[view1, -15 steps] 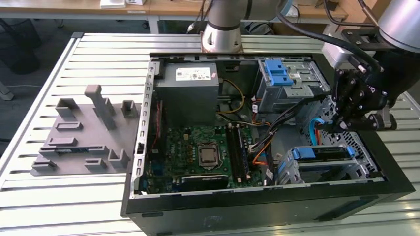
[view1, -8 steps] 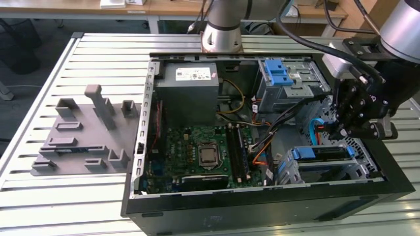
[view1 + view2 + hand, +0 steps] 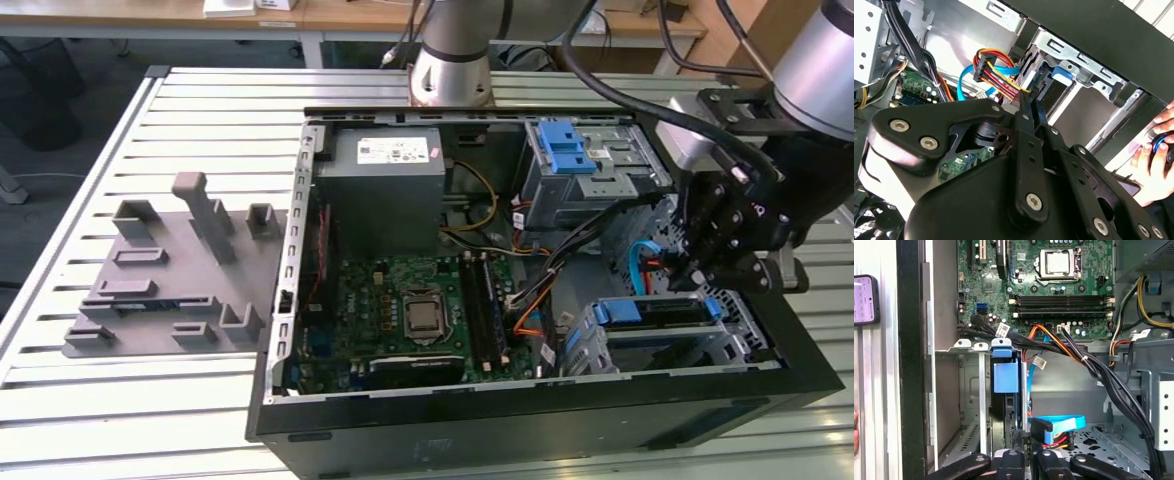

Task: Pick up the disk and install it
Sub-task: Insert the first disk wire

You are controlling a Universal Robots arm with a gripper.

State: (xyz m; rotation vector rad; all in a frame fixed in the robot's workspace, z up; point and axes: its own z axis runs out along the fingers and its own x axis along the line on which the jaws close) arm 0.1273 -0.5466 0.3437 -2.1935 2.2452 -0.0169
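With the disk [image 3: 1005,377] seated upright in the drive cage [image 3: 667,340], the gripper [image 3: 707,275] hangs beside it, jaws apparently pressed together; installing seems nearly finished.

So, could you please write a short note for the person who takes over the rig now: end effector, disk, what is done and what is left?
End effector: looks closed, holding nothing that I can see, low inside the case beside the drive cage.
Disk: in that cage at the exterior view's right, with its blue carrier front showing.
Done: the disk is out of the end effector and slotted into the cage.
Left: full seating cannot be confirmed from these views.
Note: a person's hand is beside the case.
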